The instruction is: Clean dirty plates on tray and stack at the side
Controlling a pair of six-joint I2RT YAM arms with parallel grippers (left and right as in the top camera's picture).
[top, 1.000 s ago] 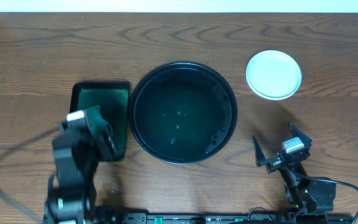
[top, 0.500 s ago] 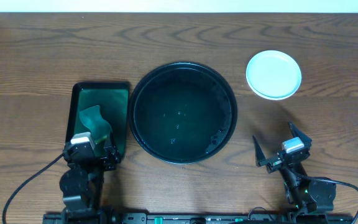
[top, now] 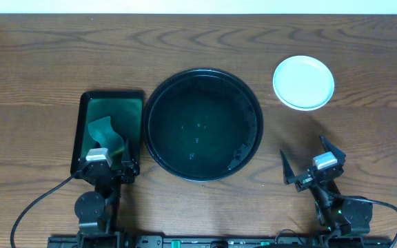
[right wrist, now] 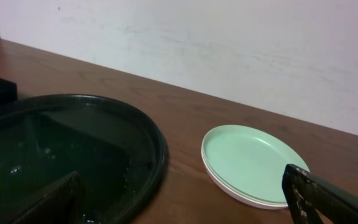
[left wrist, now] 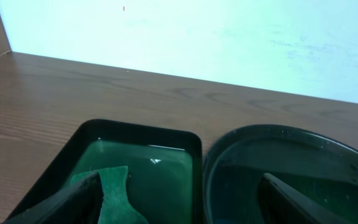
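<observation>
L arm has barely shifted over the last sec, mostly turning: it's still up over the small rectangular tray (top: pixel 112 94), w/ left gripper (top: pixel 107 166) above that tray's near end. R arm hasn't moved, right gripper (top: pixel 303 150) sits near the front edge, well apart from everything. Both sets of fingers are spread wide w/ nothing between them; wrist views confirm, fingertips at the frame edges and clear air in the middle. My read: R arm at rest but L arm still moving, hands empty = task may not be done yet. Containers: the tray (top: pixel 185 117) (big round black one) has no plates on it, only a few glints that look like droplets or wet film on the floor. The plates (top: pixel 303 83) are off to the far right of it, stacked on the table, near but not touching its rim. R wrist view shows at least 2 rims in the stack, can't confirm a 3rd. Top plate looks clean, no green smears visible. Rect tray holds a green cloth (top: pixel 103 132), crumpled, lying toward the near left part; green floor looks glossy/wet, can't tell if there's standing liquid.
</observation>
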